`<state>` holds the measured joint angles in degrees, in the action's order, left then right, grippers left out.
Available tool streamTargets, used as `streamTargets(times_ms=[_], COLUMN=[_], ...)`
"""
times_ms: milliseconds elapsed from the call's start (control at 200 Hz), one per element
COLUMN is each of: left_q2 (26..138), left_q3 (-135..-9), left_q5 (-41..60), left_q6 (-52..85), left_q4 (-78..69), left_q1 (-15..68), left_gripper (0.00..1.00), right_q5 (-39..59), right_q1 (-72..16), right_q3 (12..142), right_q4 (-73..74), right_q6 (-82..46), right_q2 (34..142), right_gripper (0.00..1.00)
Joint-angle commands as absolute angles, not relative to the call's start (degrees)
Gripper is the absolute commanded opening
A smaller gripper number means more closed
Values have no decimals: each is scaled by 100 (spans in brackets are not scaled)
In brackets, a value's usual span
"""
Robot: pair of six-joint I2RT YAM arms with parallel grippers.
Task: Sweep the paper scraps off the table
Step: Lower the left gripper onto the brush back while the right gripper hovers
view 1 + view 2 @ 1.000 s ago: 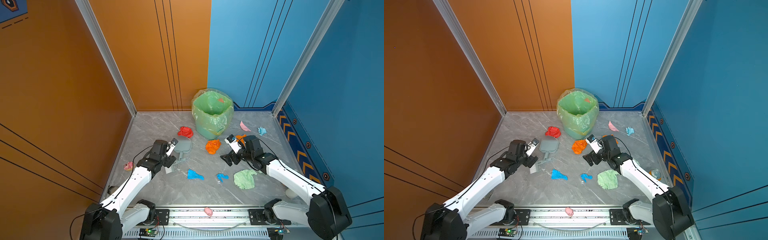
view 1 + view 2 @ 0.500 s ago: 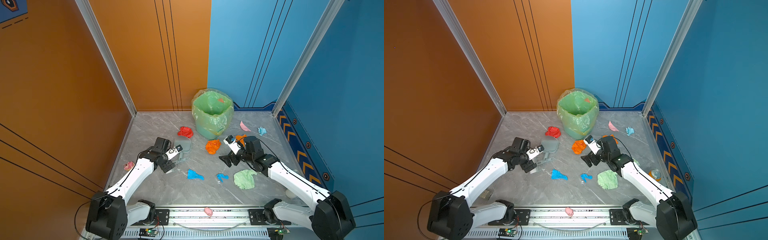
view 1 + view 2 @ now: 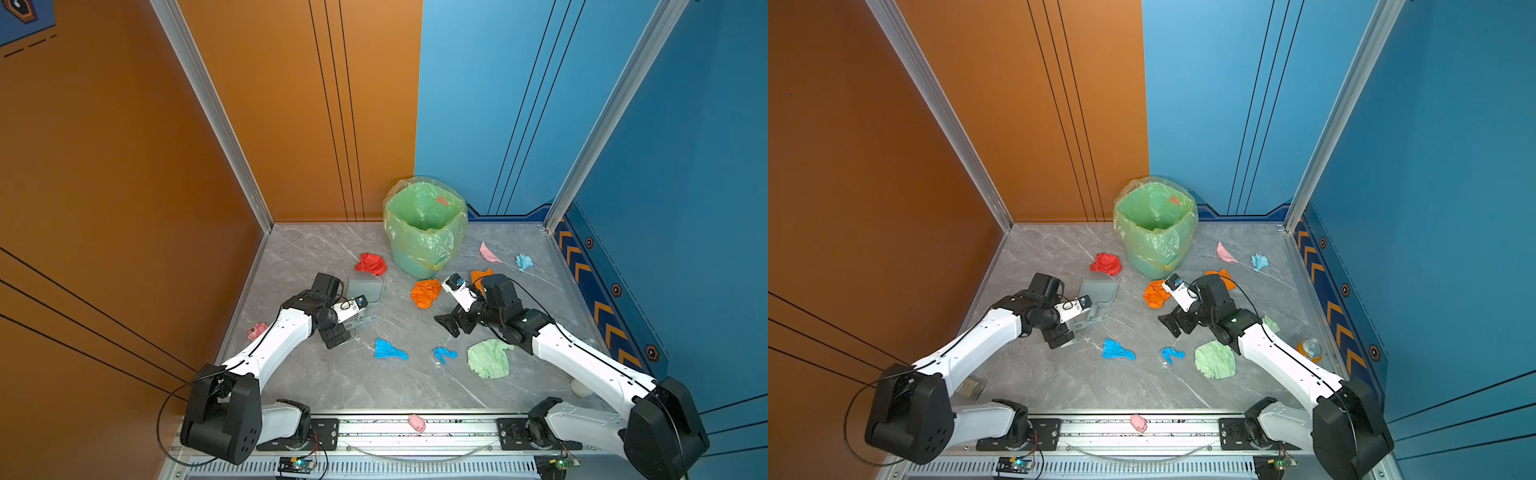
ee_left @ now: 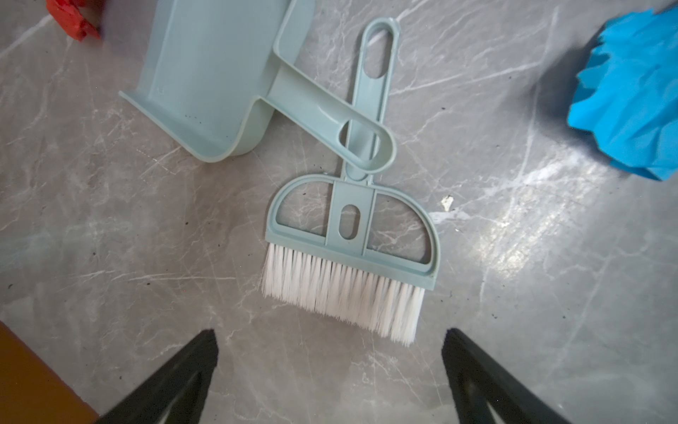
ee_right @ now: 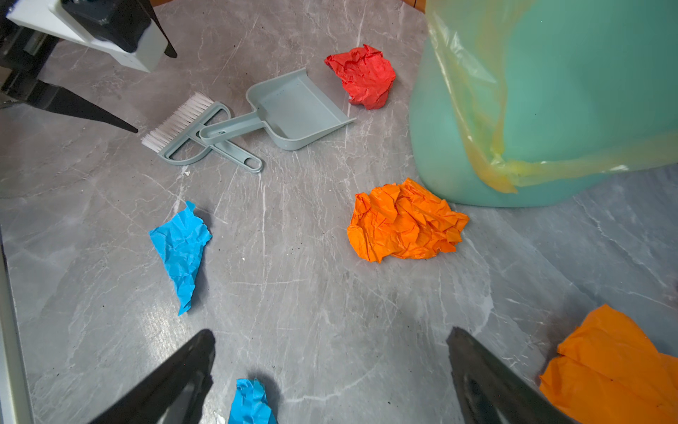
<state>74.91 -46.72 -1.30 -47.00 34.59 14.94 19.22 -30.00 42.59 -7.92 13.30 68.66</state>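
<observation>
Paper scraps (image 3: pixel 489 358) litter the marble-grey bench (image 3: pixel 353 386) under two robot arms. Left jaws spread wide & empty, w/ the brush (image 4: pixel 348 257) bristles just ahead and the dustpan (image 4: pixel 212 73) beyond. Right jaws likewise released, gripping nothing: small blue scrap (image 5: pixel 251 402) seen between them, orange wad (image 5: pixel 403 220) ahead, lined bin (image 5: pixel 550 102) further on.
</observation>
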Motion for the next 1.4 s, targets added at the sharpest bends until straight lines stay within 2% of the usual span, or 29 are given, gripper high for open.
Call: streamTargets(times_ms=[0, 395, 1391], left_q2=[7651, 8039, 8308], left_q3=[-4869, -5063, -5164], left_q5=[74, 157, 66], left_q6=[-4829, -4887, -4903], left_q4=[3673, 3674, 3703], left_q1=[1500, 1604, 1693], left_gripper=[98, 100, 88], right_q5=[1775, 1695, 1672], right_q1=[-3089, -3186, -3279], right_q3=[4425, 4482, 4649], right_q4=[-672, -626, -633], right_q6=[1338, 1320, 1360], right_q2=[6981, 7052, 7278], right_gripper=[100, 100, 100])
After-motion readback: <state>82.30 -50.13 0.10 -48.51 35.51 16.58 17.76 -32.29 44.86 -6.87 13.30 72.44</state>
